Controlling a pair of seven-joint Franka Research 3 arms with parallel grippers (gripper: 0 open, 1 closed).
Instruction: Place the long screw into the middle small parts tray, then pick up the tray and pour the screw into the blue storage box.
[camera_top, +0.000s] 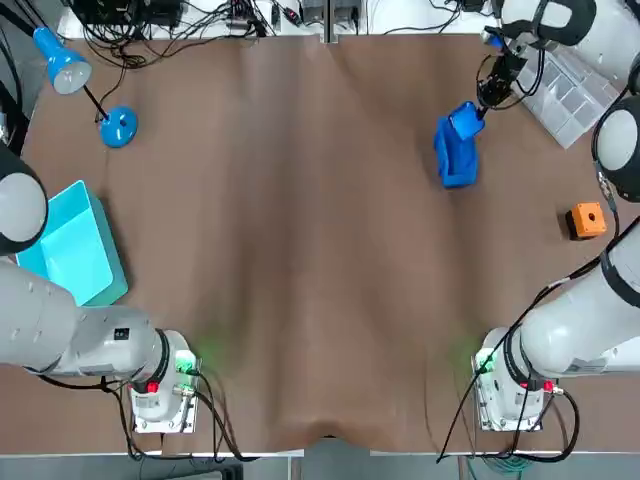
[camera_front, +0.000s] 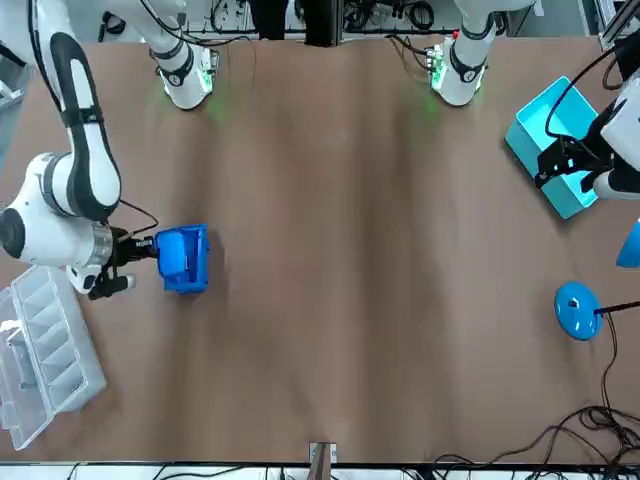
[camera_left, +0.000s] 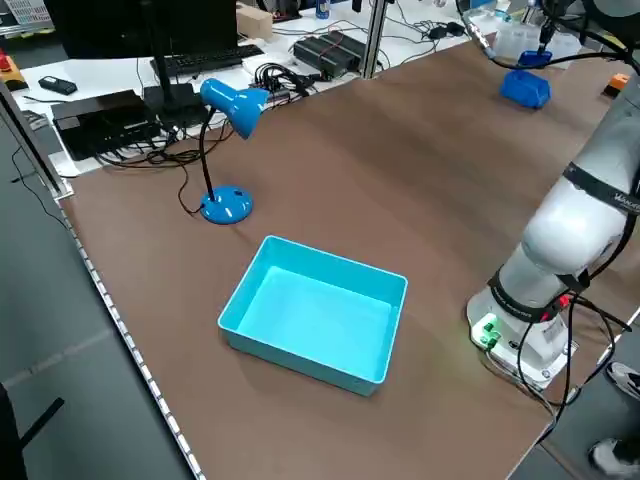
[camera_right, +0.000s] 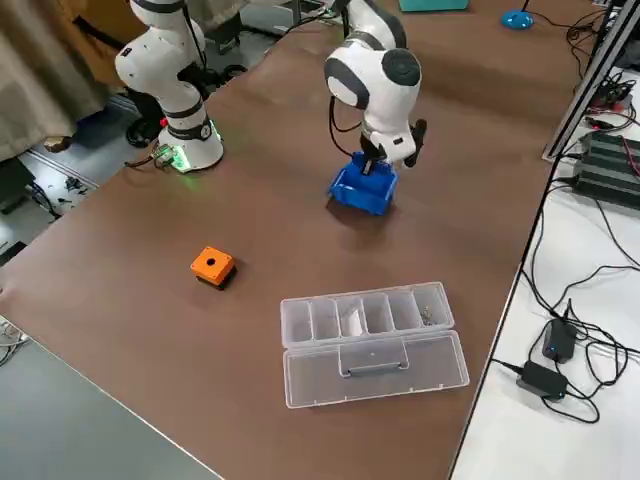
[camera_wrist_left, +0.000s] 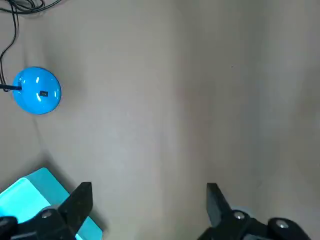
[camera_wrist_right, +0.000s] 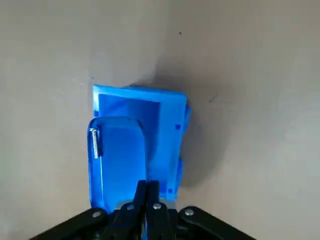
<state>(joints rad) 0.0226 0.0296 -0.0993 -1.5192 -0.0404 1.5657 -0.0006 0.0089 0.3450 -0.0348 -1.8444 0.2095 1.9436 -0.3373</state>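
Observation:
My right gripper (camera_wrist_right: 147, 189) is shut on the near rim of a small blue parts tray (camera_wrist_right: 117, 160). It holds the tray tilted over the open blue storage box (camera_wrist_right: 167, 117). The long silver screw (camera_wrist_right: 93, 143) lies along one edge of the tray. From overhead, the tray (camera_top: 466, 120) and box (camera_top: 457, 162) are at the far right of the table, with the right gripper (camera_top: 490, 95) just behind them. My left gripper (camera_wrist_left: 147, 192) is open and holds nothing; it hovers by the cyan bin (camera_front: 555, 150).
A clear compartment organizer (camera_top: 570, 95) with its lid open lies at the far right corner. An orange block (camera_top: 588, 220) sits near the right edge. A blue desk lamp (camera_top: 118, 127) stands at the far left, and the cyan bin (camera_top: 70, 245) is at the left edge.

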